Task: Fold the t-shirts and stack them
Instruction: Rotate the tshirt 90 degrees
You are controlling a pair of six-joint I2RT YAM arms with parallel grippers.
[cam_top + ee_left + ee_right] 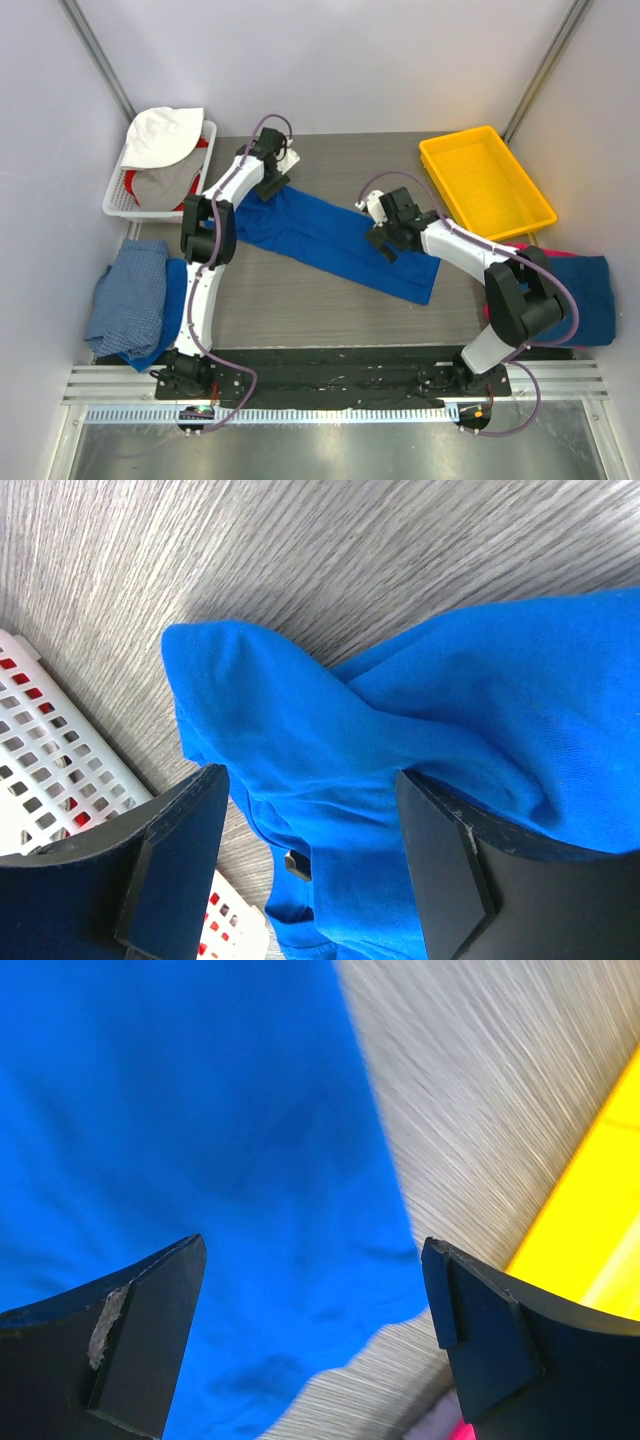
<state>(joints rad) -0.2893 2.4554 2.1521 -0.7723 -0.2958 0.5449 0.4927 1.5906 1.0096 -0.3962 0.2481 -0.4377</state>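
A royal blue t-shirt (335,238) lies stretched slantwise across the middle of the table. My left gripper (273,182) is at its far left end. In the left wrist view that gripper (310,850) is open, its fingers astride a bunched fold of the blue shirt (400,720). My right gripper (387,243) hovers over the shirt's right part. In the right wrist view it (315,1330) is open above the blue shirt (180,1140) near its edge, holding nothing. More t-shirts lie in a blue pile (135,300) at the left and a magenta and blue pile (585,290) at the right.
A white basket (117,205) with white and grey cloth stands at the back left; its wall (60,750) is close to the left fingers. A yellow bin (485,185) stands at the back right, and its edge (600,1190) shows beside the right gripper.
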